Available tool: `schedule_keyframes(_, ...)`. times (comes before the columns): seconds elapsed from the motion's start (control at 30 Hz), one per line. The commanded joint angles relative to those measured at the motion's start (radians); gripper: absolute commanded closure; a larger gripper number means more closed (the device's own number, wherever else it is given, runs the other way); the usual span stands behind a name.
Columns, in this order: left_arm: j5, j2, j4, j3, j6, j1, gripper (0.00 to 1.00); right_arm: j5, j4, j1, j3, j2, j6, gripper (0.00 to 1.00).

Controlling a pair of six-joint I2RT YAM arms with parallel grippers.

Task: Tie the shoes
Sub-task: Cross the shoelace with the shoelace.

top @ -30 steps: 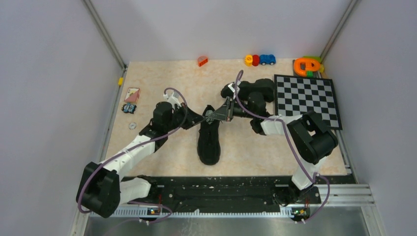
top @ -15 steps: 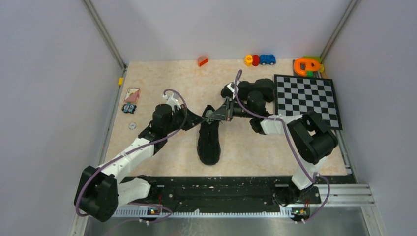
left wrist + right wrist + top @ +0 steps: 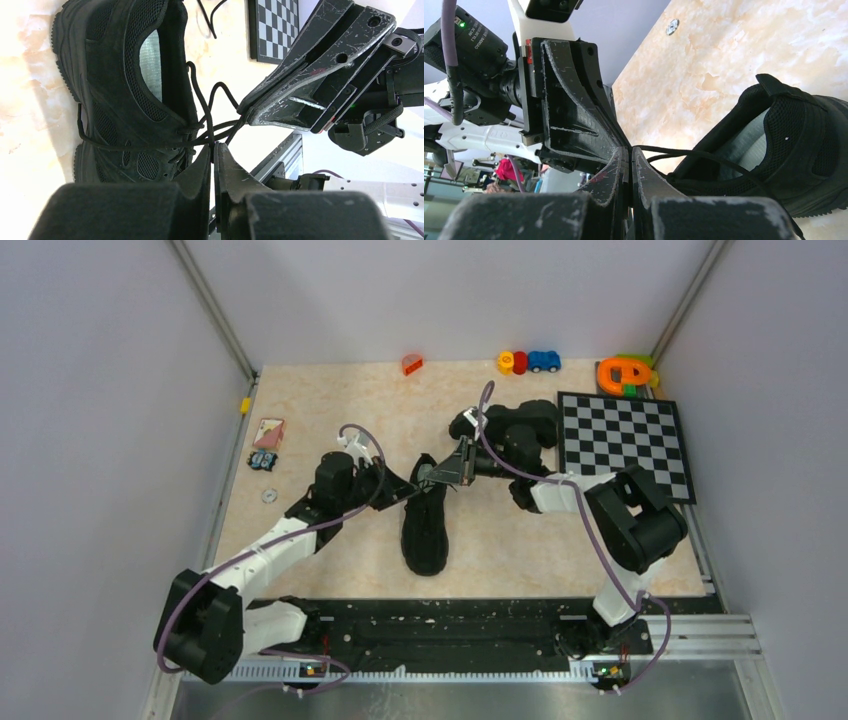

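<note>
1. One black shoe stands on its sole near the middle of the table, lying lengthwise with one end toward the arm bases.
2. Both hands hang over the shoe's far half, their tips almost meeting.
3. Thin black laces run up from the eyelets to that meeting point.
4. On the right hand the fingers are pressed together, with lace strands pinched at their tips.
5. On the left hand the fingers stand narrow, with only a thin slit between them. A lace crosses just at their tips, but I cannot tell whether it is gripped.
6. A pale insole shows inside the shoe's opening.
7. To the right lies a checkerboard, well apart from the shoe. Small coloured toys sit along the far edge.
</note>
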Motion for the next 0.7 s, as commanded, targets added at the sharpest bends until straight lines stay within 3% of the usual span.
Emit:
schedule_keyframes(0.0, 0.015, 0.004, 0.003, 0.029, 0.026, -0.005, 0.94, 0.01, 0.073, -0.018, 0.031, -0.012, -0.019, 1.0)
schedule_keyframes(0.17, 0.002, -0.006, -0.019, 0.031, 0.045, -0.005, 0.94, 0.008, 0.071, -0.017, 0.028, -0.018, -0.021, 1.0)
schedule_keyframes(0.27, -0.004, -0.029, -0.023, 0.022, 0.059, -0.005, 1.0, 0.013, 0.063, -0.016, 0.028, -0.02, -0.022, 1.0)
schedule_keyframes(0.67, 0.025, -0.016, -0.002, 0.023, 0.058, -0.054, 1.0, 0.056, 0.034, -0.017, 0.046, -0.019, -0.002, 1.0)
